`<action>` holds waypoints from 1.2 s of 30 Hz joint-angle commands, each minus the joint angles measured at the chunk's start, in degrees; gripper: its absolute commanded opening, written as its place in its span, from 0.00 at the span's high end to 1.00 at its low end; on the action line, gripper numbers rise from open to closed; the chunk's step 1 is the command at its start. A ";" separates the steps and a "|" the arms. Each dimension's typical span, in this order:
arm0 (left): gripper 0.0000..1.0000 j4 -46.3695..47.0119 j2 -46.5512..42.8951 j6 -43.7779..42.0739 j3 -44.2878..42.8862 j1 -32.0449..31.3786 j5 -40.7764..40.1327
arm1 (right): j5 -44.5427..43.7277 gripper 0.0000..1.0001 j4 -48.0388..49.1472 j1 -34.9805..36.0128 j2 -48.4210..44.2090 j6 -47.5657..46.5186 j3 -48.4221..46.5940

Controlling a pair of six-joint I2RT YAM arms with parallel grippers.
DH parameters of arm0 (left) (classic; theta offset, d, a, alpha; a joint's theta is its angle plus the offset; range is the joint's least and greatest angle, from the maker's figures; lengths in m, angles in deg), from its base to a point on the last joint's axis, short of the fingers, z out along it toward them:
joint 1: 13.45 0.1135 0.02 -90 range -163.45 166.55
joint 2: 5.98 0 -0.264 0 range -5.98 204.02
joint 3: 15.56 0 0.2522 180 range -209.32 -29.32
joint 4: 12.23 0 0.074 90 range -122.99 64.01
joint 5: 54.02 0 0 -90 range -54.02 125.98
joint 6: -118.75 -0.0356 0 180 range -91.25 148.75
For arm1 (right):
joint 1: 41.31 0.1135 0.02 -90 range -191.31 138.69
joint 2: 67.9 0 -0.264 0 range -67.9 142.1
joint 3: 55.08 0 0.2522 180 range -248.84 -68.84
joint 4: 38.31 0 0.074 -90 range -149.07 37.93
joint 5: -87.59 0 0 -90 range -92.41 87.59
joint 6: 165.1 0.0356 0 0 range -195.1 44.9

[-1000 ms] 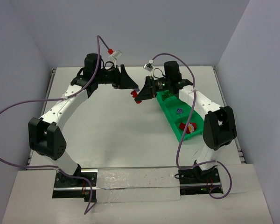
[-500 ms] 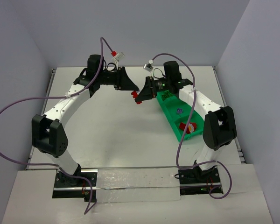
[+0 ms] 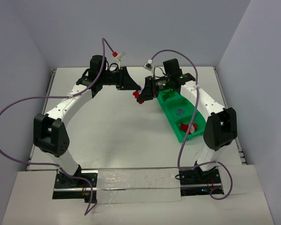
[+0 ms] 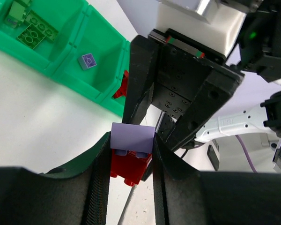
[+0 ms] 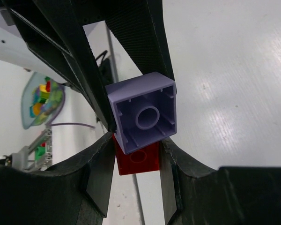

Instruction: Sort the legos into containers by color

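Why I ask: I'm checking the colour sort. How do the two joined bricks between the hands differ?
The purple brick is lilac; the red brick is bright red. In the right wrist view the purple brick shows its hollow underside, the red brick is mostly hidden behind it. In the left wrist view the purple brick sits above the red brick. Both are stuck together, pinched between the left hand and right hand.
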 commanded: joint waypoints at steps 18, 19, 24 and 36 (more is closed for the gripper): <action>1.00 4.14 -0.30 9.58 -5.12 2.82 -20.14 | -34.53 1.00 -4.83 -7.78 -14.21 1.51 15.90; 1.00 1.51 0.60 8.42 -6.66 2.76 -20.59 | -40.05 1.00 -3.02 -9.34 -16.40 4.54 18.29; 1.00 -3.49 2.90 5.20 -8.66 1.13 -20.12 | -67.19 1.00 0.51 -15.37 -28.03 17.41 28.95; 1.00 -14.02 12.42 -1.02 -20.10 -6.24 -14.89 | -80.22 0.94 0.11 -21.04 -40.60 32.21 43.20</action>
